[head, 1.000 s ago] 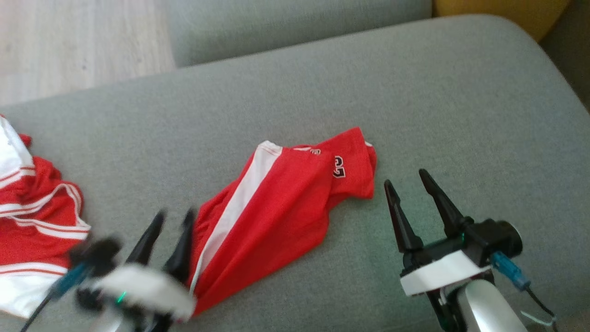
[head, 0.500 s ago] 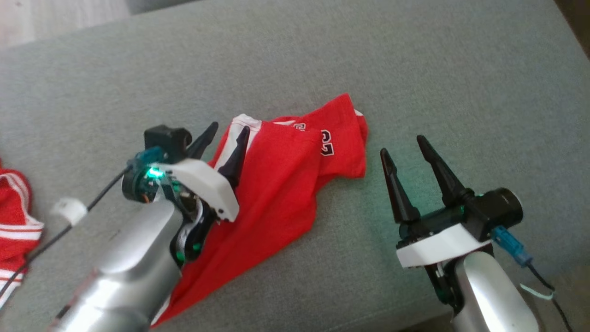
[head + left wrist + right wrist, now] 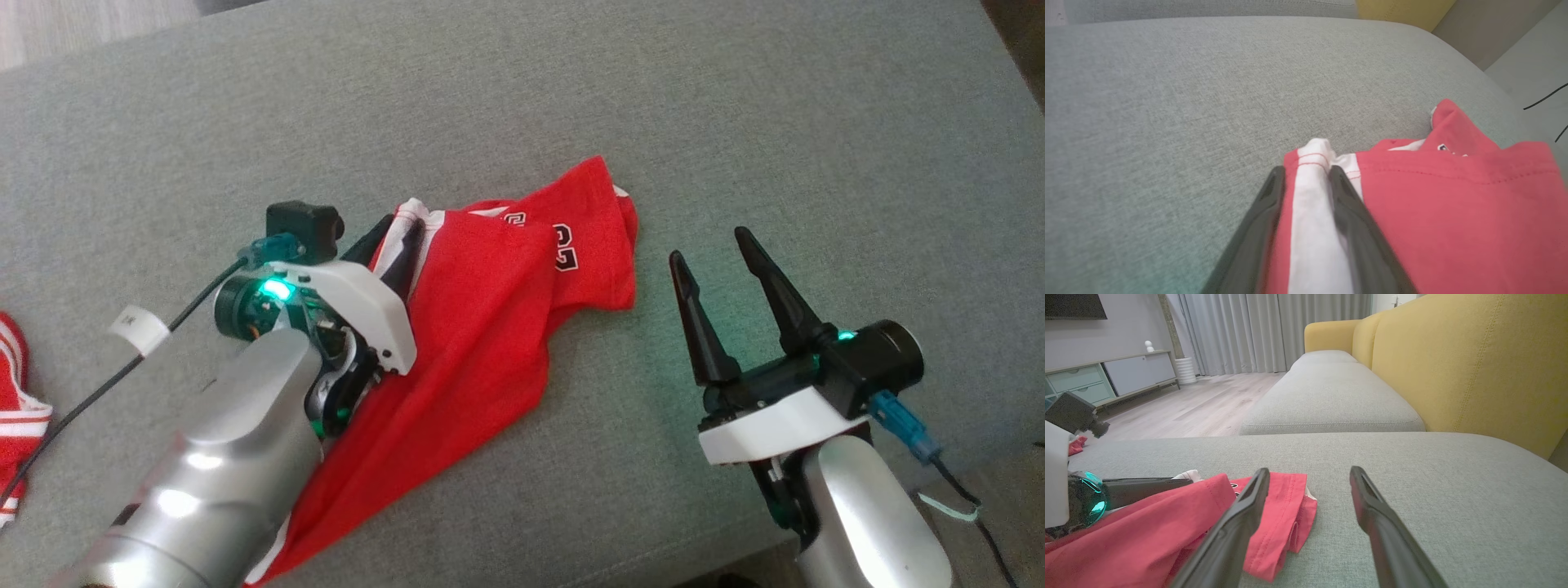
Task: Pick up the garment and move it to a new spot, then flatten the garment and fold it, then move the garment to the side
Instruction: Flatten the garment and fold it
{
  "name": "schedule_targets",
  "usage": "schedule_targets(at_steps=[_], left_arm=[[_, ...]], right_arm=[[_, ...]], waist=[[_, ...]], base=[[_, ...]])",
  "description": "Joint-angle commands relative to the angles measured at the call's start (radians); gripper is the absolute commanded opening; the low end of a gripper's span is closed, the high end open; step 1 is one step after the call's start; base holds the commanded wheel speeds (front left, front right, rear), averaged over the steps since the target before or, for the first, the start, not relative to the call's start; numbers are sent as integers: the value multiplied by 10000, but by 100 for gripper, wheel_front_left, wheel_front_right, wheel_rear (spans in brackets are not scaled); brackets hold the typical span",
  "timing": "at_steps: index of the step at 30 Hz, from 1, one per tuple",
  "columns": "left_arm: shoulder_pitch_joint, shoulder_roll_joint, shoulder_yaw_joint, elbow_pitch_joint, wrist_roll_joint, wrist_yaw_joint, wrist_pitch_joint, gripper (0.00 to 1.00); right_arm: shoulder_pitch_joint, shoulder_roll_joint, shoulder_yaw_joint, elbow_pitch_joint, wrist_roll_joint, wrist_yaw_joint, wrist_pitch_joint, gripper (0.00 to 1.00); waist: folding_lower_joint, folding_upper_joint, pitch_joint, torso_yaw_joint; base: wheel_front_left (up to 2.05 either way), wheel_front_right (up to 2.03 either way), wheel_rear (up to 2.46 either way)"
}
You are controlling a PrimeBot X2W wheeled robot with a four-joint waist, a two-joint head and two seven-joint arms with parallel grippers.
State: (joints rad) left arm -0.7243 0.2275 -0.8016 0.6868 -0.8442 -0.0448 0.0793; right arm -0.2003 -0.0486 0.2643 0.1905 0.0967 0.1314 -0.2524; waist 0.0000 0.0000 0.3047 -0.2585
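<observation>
**Left gripper takes the hem of the red garment: the pick-up is only at its start**

The garment (image 3: 490, 327) lies crumpled in a long wedge on the grey sofa cushion (image 3: 735, 122), between the two arms and flat against the fabric along its whole length. The left gripper (image 3: 400, 229) sits at the far end of the garment's white side stripe. Its jaws pinch that stripe, and the cloth bunches up between them in the left wrist view, though I cannot tell how firm the hold is. The right gripper (image 3: 709, 245) hovers just beside the numbered end, its jaws spread wide with nothing in them. Judging by this, nothing is lifted yet, so carrying it to a new spot, flattening, folding and moving it aside all remain. Another red-and-white piece of clothing (image 3: 12, 392) lies well apart at the left edge.
</observation>
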Motion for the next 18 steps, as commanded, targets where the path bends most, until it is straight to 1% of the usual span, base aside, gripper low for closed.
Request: schedule_targets(at_steps=[1,3,4,5,8,11,14,15,16,18], left_arm=[[-576,72,269,-43,-76,-68,-50,44],[-609,39,224,144,-67,-118,-55,29],[-630,31,194,227,-53,-150,-63,6],[-647,19,180,300,-50,-179,-90,0],[-709,-42,186,408,-53,-239,-270,0],[-794,-4,195,347,66,-201,-573,0],[-733,28,256,-254,113,-95,-929,0],[-662,35,198,-531,164,-66,-957,0],[-662,35,198,-531,164,-66,-957,0],[-403,5,-2,-1259,207,-66,-857,0]], right_arm=[[-248,-16,243,-327,58,-7,-94,100],[-267,-16,257,-320,80,-7,-94,100],[-279,-16,255,-318,89,-7,-94,100],[-285,-16,240,-319,98,-7,-94,100],[-272,-16,204,-309,115,-7,-94,100],[-200,-16,162,-271,118,-7,-94,100],[-42,-16,93,-208,122,-7,-94,100],[1,-16,79,-198,125,-7,-94,100],[1,-16,79,-198,125,-7,-94,100],[83,-16,46,-184,136,-7,-94,100]], waist=[[0,0,-4,-37],[0,0,8,-89],[0,0,13,-109],[0,0,12,-126],[0,0,-24,-154],[0,0,-157,-160],[0,0,-475,-141],[0,0,-560,-136],[0,0,-560,-136],[0,0,-737,-134]], base=[[0,0,0],[0,0,0],[0,0,0],[0,0,0],[0,0,0],[0,0,0],[0,0,0],[0,0,0],[0,0,0],[0,0,0]])
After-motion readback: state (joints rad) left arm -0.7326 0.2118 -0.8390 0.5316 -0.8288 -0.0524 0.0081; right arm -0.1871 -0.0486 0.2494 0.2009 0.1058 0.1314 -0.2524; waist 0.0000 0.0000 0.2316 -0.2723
